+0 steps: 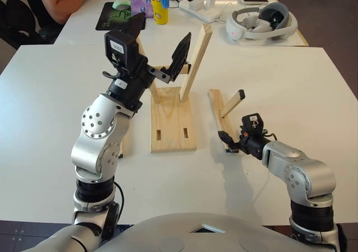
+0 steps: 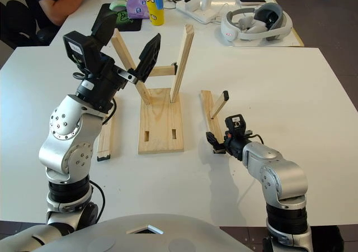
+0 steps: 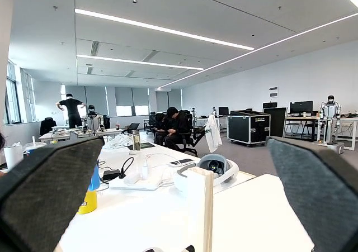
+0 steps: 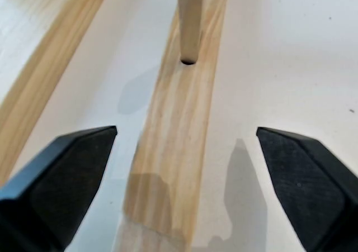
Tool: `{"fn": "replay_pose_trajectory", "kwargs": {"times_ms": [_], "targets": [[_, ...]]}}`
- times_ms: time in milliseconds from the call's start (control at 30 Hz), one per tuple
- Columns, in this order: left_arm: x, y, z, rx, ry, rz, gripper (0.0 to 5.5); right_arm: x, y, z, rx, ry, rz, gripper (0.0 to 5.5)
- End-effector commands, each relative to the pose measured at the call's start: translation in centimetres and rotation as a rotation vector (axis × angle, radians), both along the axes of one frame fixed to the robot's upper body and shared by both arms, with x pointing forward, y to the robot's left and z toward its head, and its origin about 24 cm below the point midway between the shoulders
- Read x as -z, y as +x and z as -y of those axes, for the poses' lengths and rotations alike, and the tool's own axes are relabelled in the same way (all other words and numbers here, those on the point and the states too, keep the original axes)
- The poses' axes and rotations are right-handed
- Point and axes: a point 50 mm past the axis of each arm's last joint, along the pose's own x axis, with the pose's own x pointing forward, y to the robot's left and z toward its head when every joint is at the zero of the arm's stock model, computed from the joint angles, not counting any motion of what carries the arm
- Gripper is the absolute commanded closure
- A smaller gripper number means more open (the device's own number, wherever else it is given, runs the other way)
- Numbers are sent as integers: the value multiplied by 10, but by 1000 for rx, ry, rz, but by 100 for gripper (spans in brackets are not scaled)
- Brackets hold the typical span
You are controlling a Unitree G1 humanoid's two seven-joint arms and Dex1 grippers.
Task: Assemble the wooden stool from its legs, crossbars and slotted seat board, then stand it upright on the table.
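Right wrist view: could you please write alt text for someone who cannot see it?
The right gripper is open, its fingers either side of a wooden leg lying flat on the white table. A crossbar stands plugged into a hole in the leg.

Seat board (image 1: 172, 120), upright leg (image 1: 196, 62) and loose leg (image 4: 179, 123): pale bare wood w/ visible grain, matt, looks smooth. Table (image 1: 45, 107): white, matt, smooth. Finger pads (image 3: 45, 190) of left gripper (image 3: 185, 143) and of right gripper (image 4: 186, 130): black, matt, fine-grained, approx. like rubber. Headset (image 1: 260, 23): white glossy plastic.
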Motion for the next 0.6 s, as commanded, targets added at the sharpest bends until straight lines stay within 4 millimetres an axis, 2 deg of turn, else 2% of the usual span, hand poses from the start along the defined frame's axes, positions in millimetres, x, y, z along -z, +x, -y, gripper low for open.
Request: {"fn": "replay_pose_trajectory", "kwargs": {"times_ms": [33,167,300,500,600], "targets": [[-3,3,1,16,11,8,10,10,0,-4,12,17,-18,87],[-3,3,1,11,13,12,10,19,2,1,13,-12,-37,125],[1,6,-1,-42,49,11,10,24,2,7,2,-36,-43,196],[8,13,-10,-161,101,-26,10,22,7,14,-21,-52,-13,297],[15,18,-16,-228,115,-73,10,12,18,21,5,15,54,342]]}}
